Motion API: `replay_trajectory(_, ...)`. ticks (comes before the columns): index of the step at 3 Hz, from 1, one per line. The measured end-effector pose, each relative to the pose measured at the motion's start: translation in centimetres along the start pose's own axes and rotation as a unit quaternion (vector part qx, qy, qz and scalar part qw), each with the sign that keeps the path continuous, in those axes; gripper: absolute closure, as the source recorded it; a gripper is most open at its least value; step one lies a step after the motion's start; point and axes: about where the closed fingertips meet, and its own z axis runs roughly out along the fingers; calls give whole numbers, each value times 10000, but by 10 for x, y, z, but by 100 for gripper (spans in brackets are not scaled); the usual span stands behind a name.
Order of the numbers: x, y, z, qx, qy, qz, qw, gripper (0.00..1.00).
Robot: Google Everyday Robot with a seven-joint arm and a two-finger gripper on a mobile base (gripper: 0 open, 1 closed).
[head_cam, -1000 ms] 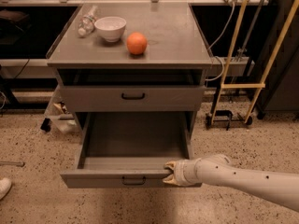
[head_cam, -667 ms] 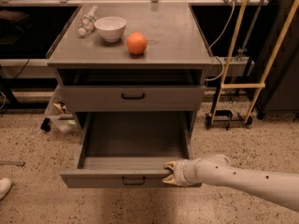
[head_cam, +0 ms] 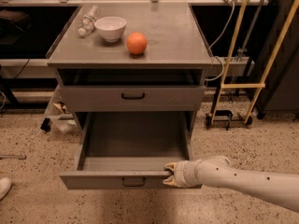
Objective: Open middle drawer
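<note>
The middle drawer (head_cam: pixel 133 146) is pulled far out of the grey cabinet, showing a plain grey, empty inside. Its low front carries a small black loop handle (head_cam: pixel 133 182). My gripper (head_cam: pixel 169 174) reaches in from the lower right on a white arm. It sits on the top edge of the drawer's front, just right of the handle. One tan finger is inside the rim and one is on the outer face, shut on the front panel. Above it, another grey drawer (head_cam: pixel 93 98) with the same handle stays nearly closed.
On the cabinet top (head_cam: pixel 177 36) stand a white bowl (head_cam: pixel 110 28), an orange (head_cam: pixel 137 43) and a lying plastic bottle (head_cam: pixel 87 22). A yellow-framed cart (head_cam: pixel 243 85) stands right of the cabinet. Speckled floor (head_cam: pixel 32 190) surrounds the open drawer.
</note>
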Motion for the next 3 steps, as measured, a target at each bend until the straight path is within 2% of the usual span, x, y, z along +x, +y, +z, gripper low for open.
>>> replay_trajectory(3,2,15,-5,-9,3,10,10000,100)
